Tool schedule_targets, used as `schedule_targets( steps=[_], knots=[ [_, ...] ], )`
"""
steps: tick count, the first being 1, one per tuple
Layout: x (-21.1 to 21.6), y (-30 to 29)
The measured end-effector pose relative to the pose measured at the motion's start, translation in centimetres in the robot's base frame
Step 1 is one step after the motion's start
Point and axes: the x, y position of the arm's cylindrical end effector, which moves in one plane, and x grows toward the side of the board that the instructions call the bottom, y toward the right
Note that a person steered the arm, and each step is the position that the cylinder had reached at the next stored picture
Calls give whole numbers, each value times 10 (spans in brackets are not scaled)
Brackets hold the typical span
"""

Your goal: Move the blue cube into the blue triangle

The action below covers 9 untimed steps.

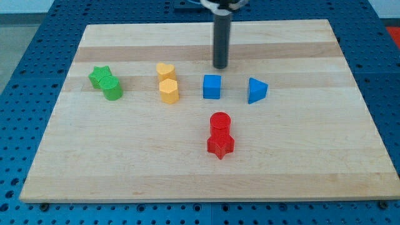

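At 12 o'clock of small blue cube (pixel 212 87), my tip (pixel 220 67) sits, not yet behind it w/ blue triangular prism (pixel 256 90) at cube's 3; no pincer fitted.

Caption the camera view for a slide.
My tip sits just beyond the blue cube, blue triangle to its right.

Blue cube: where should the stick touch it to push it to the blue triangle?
No gripping here, only pushing. My tip sits just beyond the blue cube. The blue triangle lies to the view's right, so press the middle of the cube's flat left face, coming from the view's left, probably.
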Motion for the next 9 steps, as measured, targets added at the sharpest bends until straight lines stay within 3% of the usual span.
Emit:
schedule_targets(
  steps=[1,3,9],
  knots=[
    [21,-42],
    [37,-45],
    [51,50]
  ],
)
